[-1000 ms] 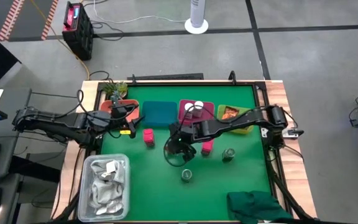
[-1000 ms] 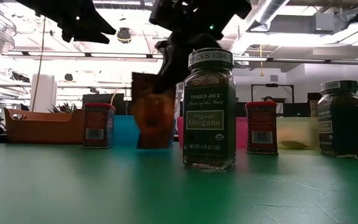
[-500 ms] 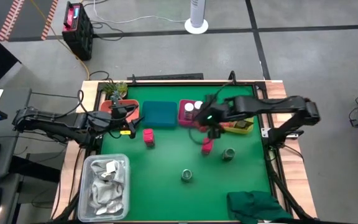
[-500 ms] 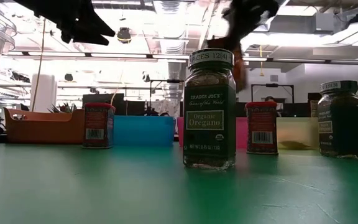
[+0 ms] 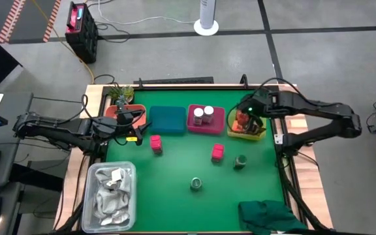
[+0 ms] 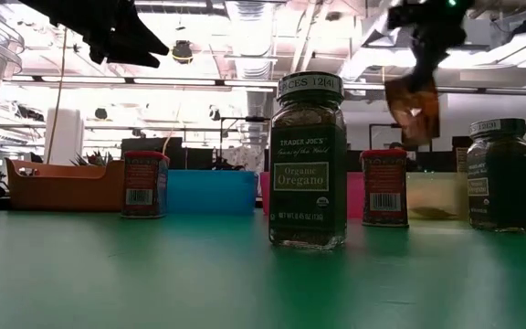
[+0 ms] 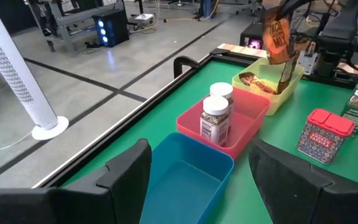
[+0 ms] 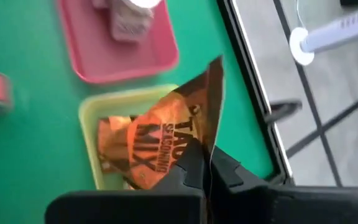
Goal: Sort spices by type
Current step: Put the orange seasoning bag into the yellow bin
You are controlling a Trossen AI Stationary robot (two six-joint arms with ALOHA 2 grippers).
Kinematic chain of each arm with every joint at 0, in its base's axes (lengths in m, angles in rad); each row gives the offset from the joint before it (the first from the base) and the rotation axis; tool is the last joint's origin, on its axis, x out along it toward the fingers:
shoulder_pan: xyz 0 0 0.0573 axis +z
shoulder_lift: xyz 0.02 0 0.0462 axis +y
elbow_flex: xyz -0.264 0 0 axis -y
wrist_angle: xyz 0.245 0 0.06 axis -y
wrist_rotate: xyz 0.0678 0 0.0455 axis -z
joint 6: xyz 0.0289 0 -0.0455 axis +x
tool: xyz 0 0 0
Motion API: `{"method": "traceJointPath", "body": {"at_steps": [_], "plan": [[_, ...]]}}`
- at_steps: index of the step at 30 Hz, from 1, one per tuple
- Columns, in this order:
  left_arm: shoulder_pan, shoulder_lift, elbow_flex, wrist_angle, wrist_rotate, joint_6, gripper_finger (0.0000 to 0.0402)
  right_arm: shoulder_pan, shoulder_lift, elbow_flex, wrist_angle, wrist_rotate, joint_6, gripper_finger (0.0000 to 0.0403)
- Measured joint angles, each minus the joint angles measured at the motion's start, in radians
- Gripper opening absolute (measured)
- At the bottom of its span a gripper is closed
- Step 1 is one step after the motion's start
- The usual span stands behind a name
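Green matting covers the table, with four bins lined up along its far edge: orange, blue, pink and yellow. I have the right gripper poised over the yellow bin, fingers clenched on one corner of an orange-brown foil packet, which dangles above the bin where at least one packet of the same kind already lies. From the low view the held packet hangs clear in the air, its long axis running roughly up and down with a slight tilt, pinched top corner uppermost and the free end pointing down into the bin. I judge this to be the drop-off step for the packets: what I need next is to lower it a little so the free end sits inside the yellow walls, then release so it falls flat rather than catching on the rim. Two white-capped jars stand together in the pink bin. Out on the mat, unsorted, are two red-lidded spice tins and two greenish glass jars, the nearer one labelled oregano. My left gripper waits near the orange and blue bins with its fingers spread and nothing between them. A clear tub of crumpled grey cloths and a dark cloth lie at the near side.
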Motion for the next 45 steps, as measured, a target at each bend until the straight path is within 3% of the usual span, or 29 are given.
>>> {"method": "traceJointPath", "body": {"at_steps": [12, 28, 45], "plan": [[0.000, 0.000, 0.000, 0.000, 0.000, 0.003, 0.0256, -0.111, -0.189, -0.216, 0.018, -0.001, 0.077, 0.0018], [0.000, 0.000, 0.000, -0.024, 0.000, 0.002, 0.0256, -0.133, -0.209, -0.403, 0.082, -0.007, 0.158, 0.0019], [0.000, 0.000, 0.000, -0.022, 0.000, -0.002, 0.0256, -0.140, -0.202, -0.414, 0.123, -0.028, 0.250, 0.0020]]}}
